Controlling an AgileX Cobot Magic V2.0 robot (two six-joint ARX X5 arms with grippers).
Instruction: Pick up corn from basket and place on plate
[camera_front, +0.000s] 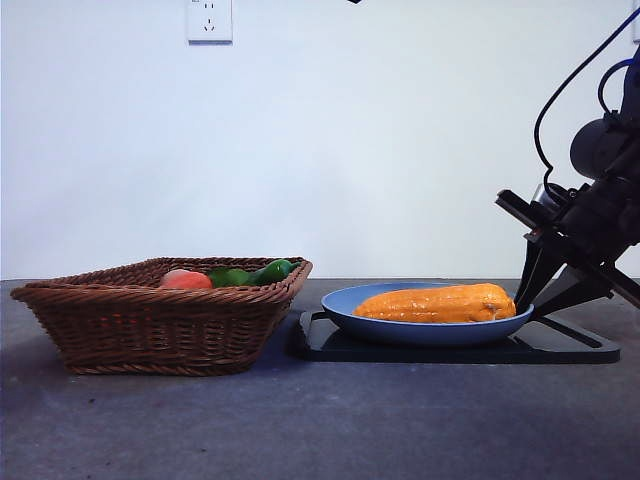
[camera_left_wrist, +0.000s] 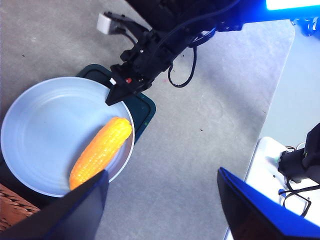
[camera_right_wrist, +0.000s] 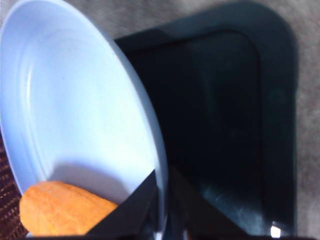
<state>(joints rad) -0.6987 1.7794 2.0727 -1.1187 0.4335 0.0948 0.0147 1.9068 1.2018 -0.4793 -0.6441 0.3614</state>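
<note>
Here, lying flat on the gray bench (camera_front: 300, 430): a black tray (camera_front: 570, 350) at the right, carrying the blue plate (camera_front: 340, 305). Resting lengthwise in that plate, toward its right side: the orange-yellow corn (camera_front: 440, 303), free of any grip. Just at the plate's right rim, touching or nearly touching the corn's right end: the right hand (camera_front: 545, 295), its two black jaws almost shut, pinching the plate's rim. Sitting to the left of the tray, close beside it: the brown wicker basket (camera_front: 120, 320), holding a pink-red fruit (camera_front: 185, 280) and a green vegetable (camera_front: 255, 273) peeking over the braided rim. Hanging high above the bench: the left hand (camera_left_wrist: 162, 200), jaws wide apart, empty. Showing farther back on the white wall: a socket (camera_front: 209, 20).
</note>
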